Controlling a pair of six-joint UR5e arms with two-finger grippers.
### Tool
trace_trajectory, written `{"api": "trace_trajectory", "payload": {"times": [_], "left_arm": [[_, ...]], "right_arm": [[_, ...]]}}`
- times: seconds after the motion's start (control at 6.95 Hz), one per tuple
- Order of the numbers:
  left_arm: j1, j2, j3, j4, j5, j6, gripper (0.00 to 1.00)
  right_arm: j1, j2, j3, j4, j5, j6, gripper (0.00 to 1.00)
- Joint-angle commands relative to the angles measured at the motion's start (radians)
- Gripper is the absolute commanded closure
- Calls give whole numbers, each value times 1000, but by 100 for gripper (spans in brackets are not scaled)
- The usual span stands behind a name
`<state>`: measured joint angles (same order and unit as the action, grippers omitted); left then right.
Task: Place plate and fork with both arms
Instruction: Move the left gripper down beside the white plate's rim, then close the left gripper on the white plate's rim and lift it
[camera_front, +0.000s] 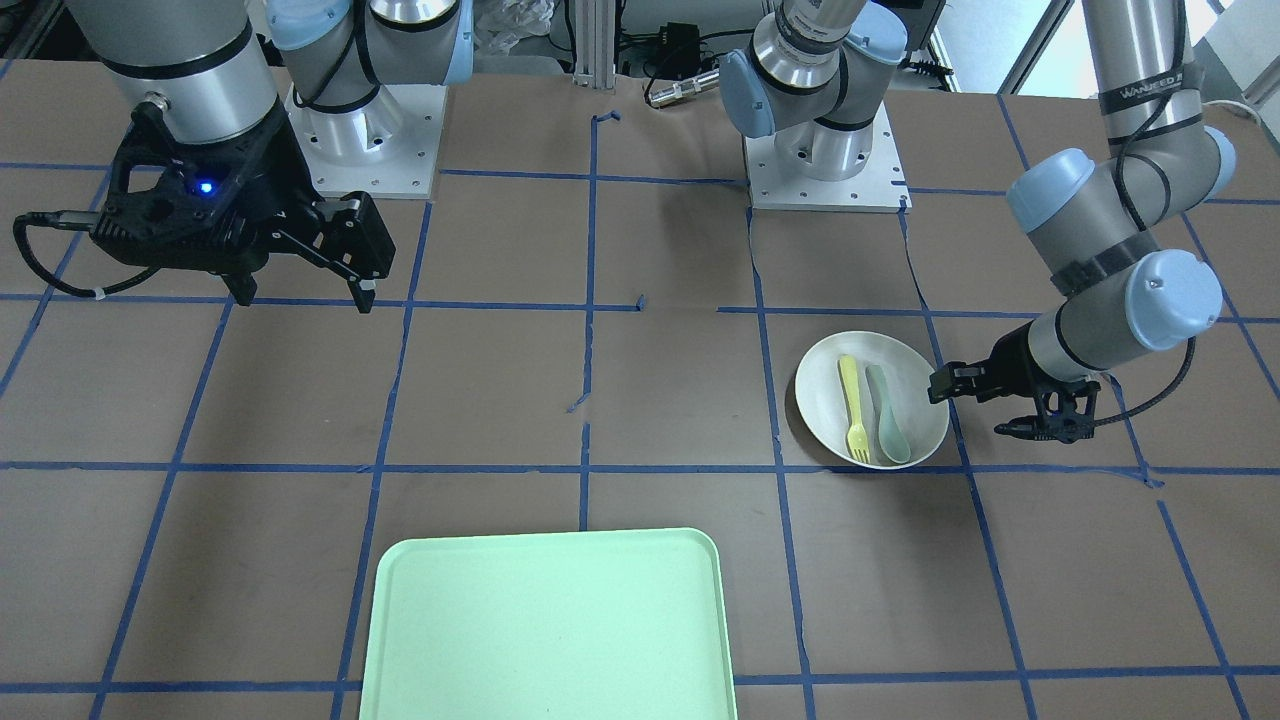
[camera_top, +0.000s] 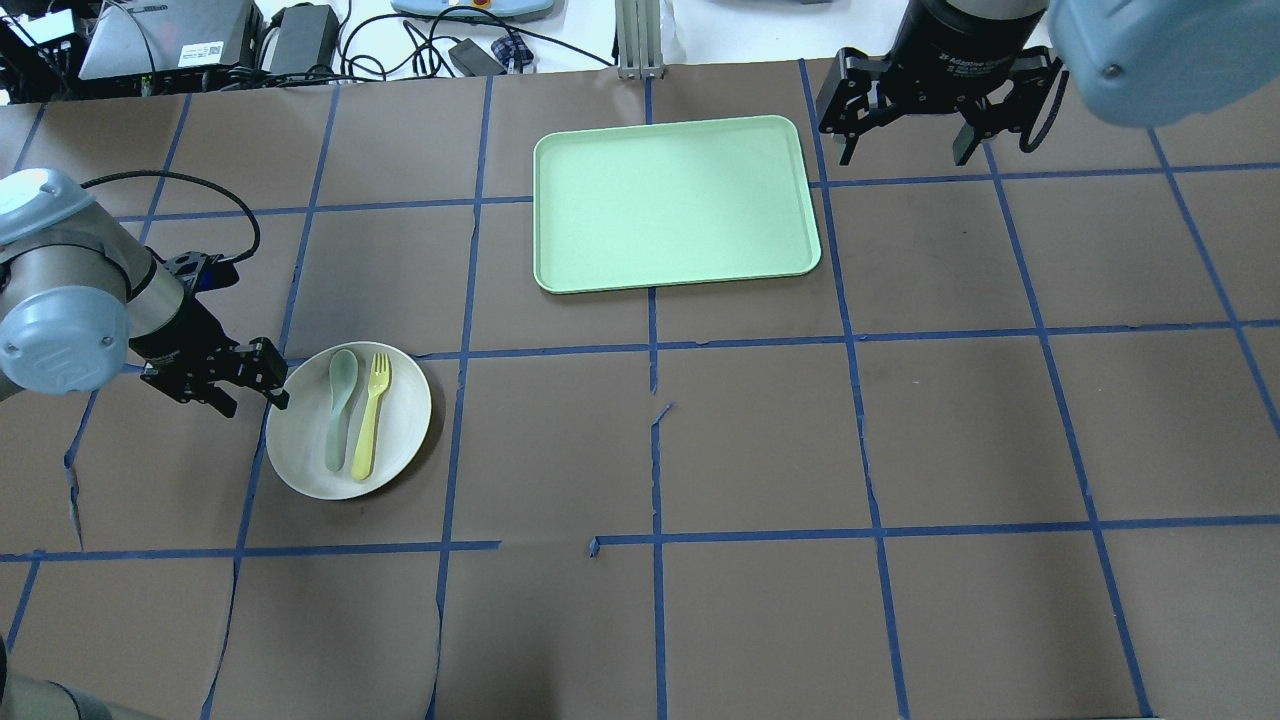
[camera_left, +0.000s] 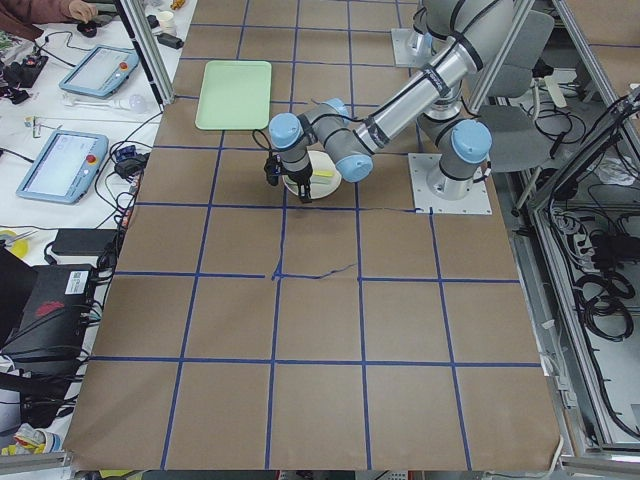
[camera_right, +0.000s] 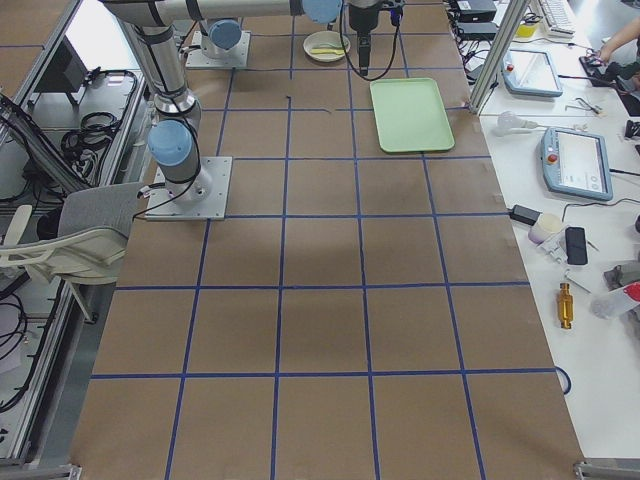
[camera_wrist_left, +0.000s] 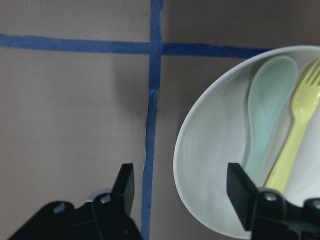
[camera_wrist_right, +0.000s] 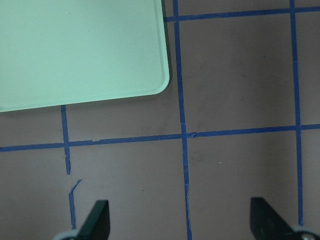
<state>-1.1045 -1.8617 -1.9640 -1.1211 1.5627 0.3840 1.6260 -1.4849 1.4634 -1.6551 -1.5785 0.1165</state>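
The white plate lies on the table at my left, with the pale-yellow fork and a grey-green spoon side by side in it. My left gripper is open and low at the plate's outer edge. In the left wrist view the plate has its rim between the two fingers of the gripper, one finger over the plate and one outside. The fork lies beyond. My right gripper is open, empty and raised, just right of the tray.
A rectangular mint-green tray lies at the far middle of the table, with its corner in the right wrist view. Brown table cover with a blue tape grid. Cables and devices lie beyond the far edge.
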Motion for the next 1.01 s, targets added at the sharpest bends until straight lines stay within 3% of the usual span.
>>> {"api": "trace_trajectory", "payload": {"times": [0.0, 0.14, 0.29, 0.43, 0.58, 0.72, 0.86], "left_arm": [[0, -48, -1, 0, -4, -2, 29], [0, -50, -1, 0, -9, 1, 30], [0, -50, -3, -5, -53, 1, 45], [0, -50, -3, -8, -41, -1, 73], [0, -50, -1, -9, -38, -1, 92], [0, -47, -1, -14, -45, 4, 100], [5, -45, 5, -16, -46, 9, 100]], "right_arm": [[0, 0, 0, 0, 0, 0, 0], [0, 0, 0, 0, 0, 0, 0], [0, 0, 0, 0, 0, 0, 0], [0, 0, 0, 0, 0, 0, 0], [0, 0, 0, -2, 2, 0, 0], [0, 0, 0, 0, 0, 0, 0], [0, 0, 0, -2, 2, 0, 0]]}}
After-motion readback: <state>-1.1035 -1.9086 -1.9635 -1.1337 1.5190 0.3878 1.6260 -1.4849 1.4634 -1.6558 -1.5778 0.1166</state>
